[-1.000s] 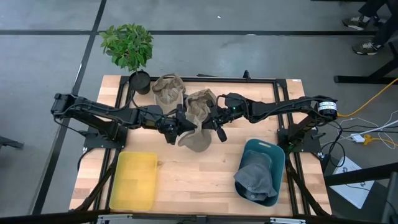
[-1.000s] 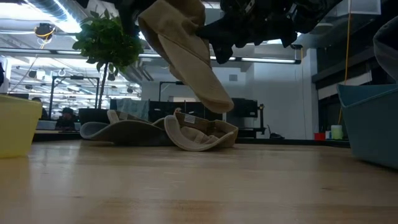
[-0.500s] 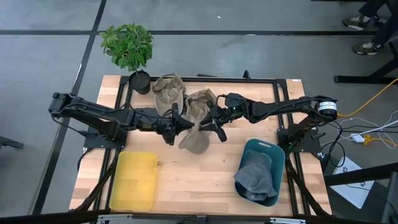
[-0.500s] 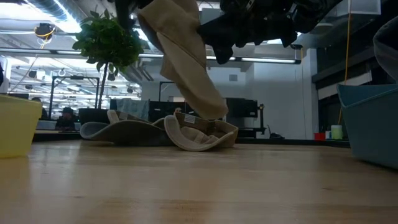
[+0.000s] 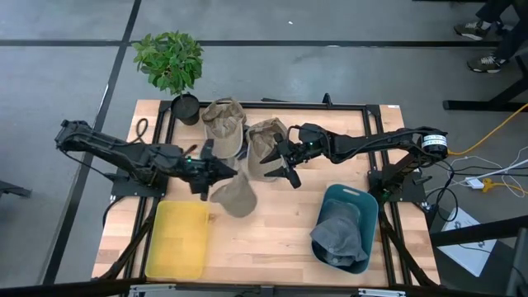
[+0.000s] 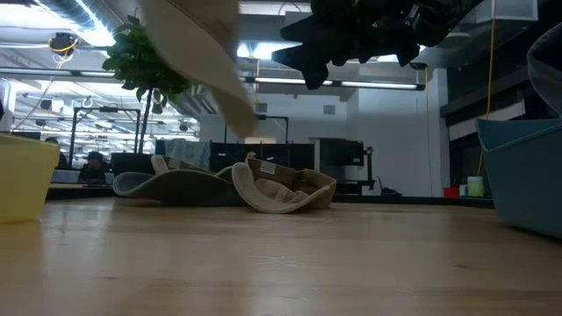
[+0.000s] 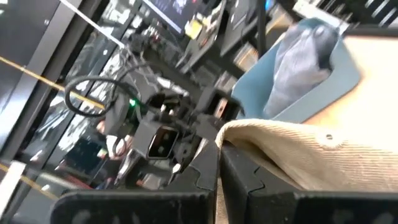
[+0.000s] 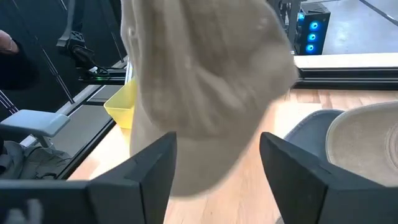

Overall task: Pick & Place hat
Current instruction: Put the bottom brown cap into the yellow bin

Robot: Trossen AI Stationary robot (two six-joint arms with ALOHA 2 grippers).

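Tan hat [image 5: 233,196] hanging above table [image 5: 272,239], pinched in closed left gripper [image 5: 208,169], between yellow bin [image 5: 177,239] and blue bin [image 5: 351,219]. Right gripper [image 5: 280,165] open, empty, beside it. Fingers [image 8: 134,177] visibly spread in right wrist view.

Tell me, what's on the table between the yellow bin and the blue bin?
Nothing. From above, the wood between the yellow bin and the blue bin is bare. The tan hat in the left claw hangs farther back.

Wooden table [image 5: 272,227]: yellow bin [image 5: 177,239], blue bin [image 5: 351,216], two tan hats [image 5: 224,122], potted plant [image 5: 171,62].
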